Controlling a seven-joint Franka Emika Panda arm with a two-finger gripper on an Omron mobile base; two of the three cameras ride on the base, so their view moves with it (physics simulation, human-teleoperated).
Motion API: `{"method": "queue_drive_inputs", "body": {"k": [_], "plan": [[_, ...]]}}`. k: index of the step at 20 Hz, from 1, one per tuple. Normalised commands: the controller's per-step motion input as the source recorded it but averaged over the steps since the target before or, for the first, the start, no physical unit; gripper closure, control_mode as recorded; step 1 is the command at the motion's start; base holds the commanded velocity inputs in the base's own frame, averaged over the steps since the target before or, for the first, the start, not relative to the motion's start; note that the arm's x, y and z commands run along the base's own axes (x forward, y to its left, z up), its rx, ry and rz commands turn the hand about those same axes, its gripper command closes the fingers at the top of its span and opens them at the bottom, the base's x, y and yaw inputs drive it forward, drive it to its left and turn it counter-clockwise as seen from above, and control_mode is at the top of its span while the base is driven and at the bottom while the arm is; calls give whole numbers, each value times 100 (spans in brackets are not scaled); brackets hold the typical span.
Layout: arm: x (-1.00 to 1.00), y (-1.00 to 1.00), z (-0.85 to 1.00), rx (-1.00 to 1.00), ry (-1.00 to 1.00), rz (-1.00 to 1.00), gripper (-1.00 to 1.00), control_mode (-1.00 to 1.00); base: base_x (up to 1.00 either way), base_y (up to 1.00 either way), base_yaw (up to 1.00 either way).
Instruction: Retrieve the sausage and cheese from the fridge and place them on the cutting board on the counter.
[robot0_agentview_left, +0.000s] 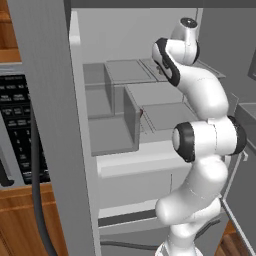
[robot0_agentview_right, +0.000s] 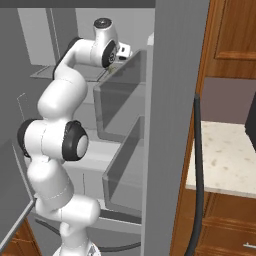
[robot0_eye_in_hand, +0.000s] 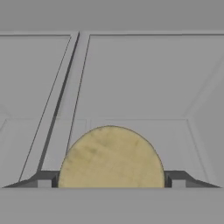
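Note:
The cheese (robot0_eye_in_hand: 109, 157), a pale yellow round chunk, rests on a grey shelf inside the open fridge (robot0_agentview_left: 165, 115). My gripper (robot0_eye_in_hand: 111, 180) has reached into the fridge and its two dark fingertips (robot0_eye_in_hand: 43, 180) press against the chunk's left and right sides, shut on it. In the right base view the hand (robot0_agentview_right: 124, 50) is at upper-shelf height, behind the door bins. Only a bit of the sausage shows beside a door bin, and the cutting board is out of view. A strip of the beige counter (robot0_agentview_right: 225, 155) lies right of the fridge.
The open grey fridge doors (robot0_agentview_left: 45, 125) (robot0_agentview_right: 172, 125) stand close on either side of the arm, with clear bins (robot0_agentview_right: 125, 165) on their inner faces. A black oven panel (robot0_agentview_left: 20, 125) set in wood is at the left. Wooden cabinets (robot0_agentview_right: 232, 30) hang above the counter.

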Motion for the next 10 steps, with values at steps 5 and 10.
{"method": "queue_drive_inputs", "body": {"k": [5, 10], "plan": [[0, 0, -1, 0, 0, 0, 100, -100, 0, 0, 0], [-52, -9, 2, 0, -10, 0, 100, -100, 0, 0, 0]]}}
